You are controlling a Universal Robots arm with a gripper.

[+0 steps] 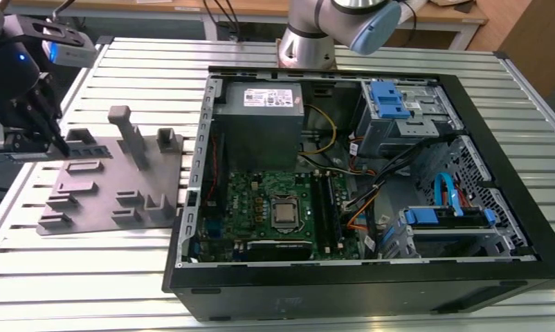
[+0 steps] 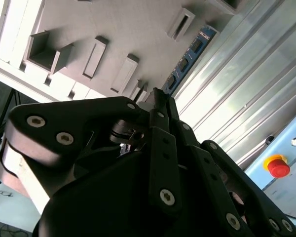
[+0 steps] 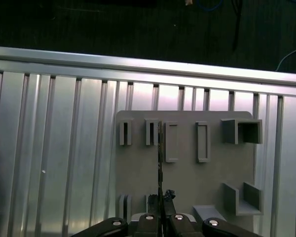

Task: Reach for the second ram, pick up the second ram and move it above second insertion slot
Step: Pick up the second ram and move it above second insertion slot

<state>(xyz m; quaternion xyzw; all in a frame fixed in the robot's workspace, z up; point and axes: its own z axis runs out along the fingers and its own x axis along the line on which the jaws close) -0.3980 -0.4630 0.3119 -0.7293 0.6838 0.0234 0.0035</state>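
The pincer (image 1: 58,142) hangs low over the grey plastic fixture (image 1: 102,197), which lies on the slatted aluminium worktop (image 1: 93,277) at the exterior view's left. Its black fingers are closed together on the middle of the second ram (image 1: 88,148). In the exterior view this thin dark-green stick is held on edge in the air above the far left part of the fixture, and sticks out on both sides of the fingertips. In the first wrist view the second ram (image 3: 160,148) shows edge-on as a narrow dark line. It leads from over a row of rectangular pockets in the fixture (image 3: 187,177) down into the pincer (image 3: 162,197), whose tips press on both of its faces with no gap to see. In the second wrist view the second ram (image 2: 190,57) shows its flat side with dark chips. It appears along the edge of the fixture (image 2: 103,29), next to the worktop (image 2: 246,74) slats, and runs into the pincer (image 2: 157,95). A red stop button (image 2: 278,165) sits on a pale box beyond the slats. To the exterior view's right of the fixture, just beside it, lies an open computer case (image 1: 370,294) with its motherboard (image 1: 268,200) on the floor of the case. The memory slots there are well apart from the stick. The arm's base (image 1: 305,48) stands at the far edge of the worktop behind the case.
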